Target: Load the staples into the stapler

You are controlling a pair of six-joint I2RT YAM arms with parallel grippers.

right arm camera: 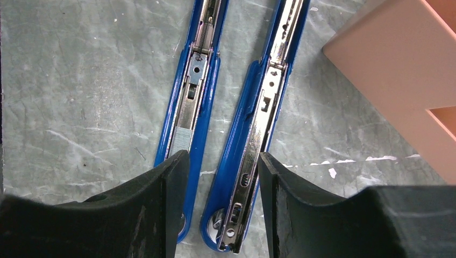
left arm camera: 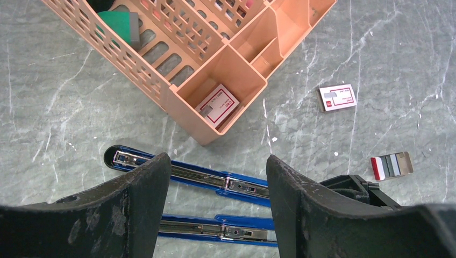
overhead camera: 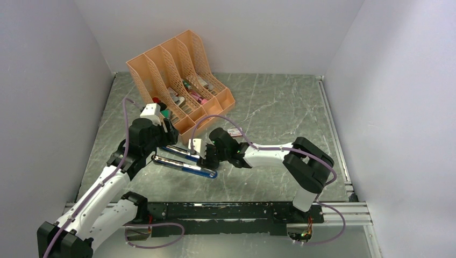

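Right wrist view: staple strip (right arm camera: 182, 141) lies in the channel of the left-hand opened blue stapler (right arm camera: 258, 107), just ahead of the right gripper (right arm camera: 221, 161)'s left finger.
Staples (left arm camera: 397, 164): flat grey strip in the left-hand stapler's channel.
Right jaws: apart, empty, over the staplers' near ends.
Left gripper (left arm camera: 218, 161): fingers apart, empty, above the staplers.
Surface: grey marbled table (overhead camera: 279, 107), pale walls.
Arms: left reaches forward, right bends leftward.

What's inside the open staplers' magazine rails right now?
A grey strip of staples lies in the channel of the left-hand stapler in the right wrist view. The right gripper's finger covers its near end.
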